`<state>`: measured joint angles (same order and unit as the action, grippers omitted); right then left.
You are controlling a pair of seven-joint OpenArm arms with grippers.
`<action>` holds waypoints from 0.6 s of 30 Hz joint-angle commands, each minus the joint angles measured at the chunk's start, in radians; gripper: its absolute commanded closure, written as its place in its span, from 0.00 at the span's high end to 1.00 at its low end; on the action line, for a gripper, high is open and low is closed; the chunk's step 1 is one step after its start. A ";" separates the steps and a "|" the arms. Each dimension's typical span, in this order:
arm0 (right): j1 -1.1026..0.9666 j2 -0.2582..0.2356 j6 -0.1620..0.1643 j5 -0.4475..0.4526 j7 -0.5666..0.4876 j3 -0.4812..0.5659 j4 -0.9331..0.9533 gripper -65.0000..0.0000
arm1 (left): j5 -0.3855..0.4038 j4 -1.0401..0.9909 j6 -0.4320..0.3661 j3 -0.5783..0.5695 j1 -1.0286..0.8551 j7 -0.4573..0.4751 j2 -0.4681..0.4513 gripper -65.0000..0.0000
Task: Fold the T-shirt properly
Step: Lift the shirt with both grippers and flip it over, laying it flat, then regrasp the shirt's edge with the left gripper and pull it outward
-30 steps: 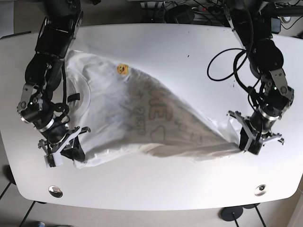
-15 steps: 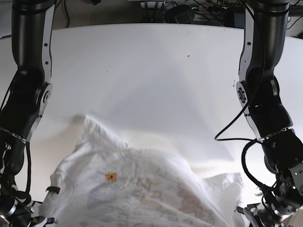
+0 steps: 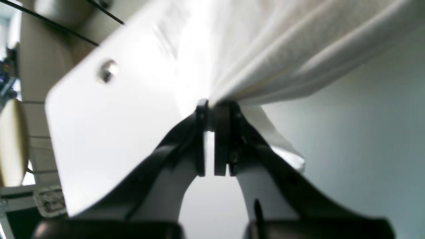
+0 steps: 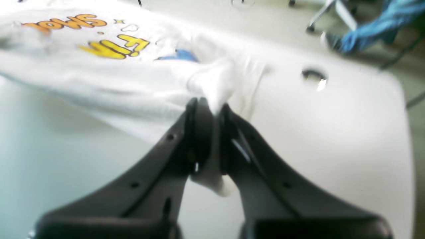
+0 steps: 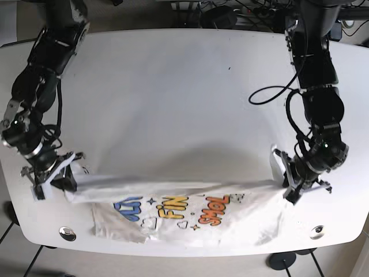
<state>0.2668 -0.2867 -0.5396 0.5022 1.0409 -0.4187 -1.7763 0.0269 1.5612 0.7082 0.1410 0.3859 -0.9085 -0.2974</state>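
T-shirt (image 5: 184,214): print side up, stretched along the table's (image 5: 173,92) near edge.
Left gripper (image 3: 214,114): I see it pinching one shirt corner.
Right gripper (image 4: 207,109): clamped on the other corner.
Progress: I judge early; shirt spread, folds all left.
Far tabletop: bare.

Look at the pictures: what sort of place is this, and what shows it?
Probably a robotics lab: two black arms clamp a printed T-shirt over a white table, with cables behind it.
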 commanded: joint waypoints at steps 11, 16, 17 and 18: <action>-0.403 0.076 -0.046 0.008 -0.110 -0.065 -0.127 0.03 | -0.002 0.344 -0.010 0.010 -0.443 0.018 -0.041 0.00; -0.424 0.076 -0.046 -0.001 -0.113 -0.067 -0.132 0.03 | 0.001 0.358 -0.010 0.081 -0.460 0.018 -0.036 0.00; -0.423 0.076 -0.044 -0.001 -0.113 -0.067 -0.127 0.03 | 0.001 0.354 -0.010 0.082 -0.454 0.018 -0.036 0.00; -0.423 0.076 -0.044 -0.001 -0.115 -0.067 -0.107 0.03 | 0.001 0.348 -0.010 0.081 -0.433 0.018 -0.036 0.00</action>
<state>-0.1642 -0.1970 -0.5838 0.4984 0.9417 -0.4797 -1.8706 0.0223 1.8935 0.7044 0.2207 -0.0647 -0.9077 -0.3248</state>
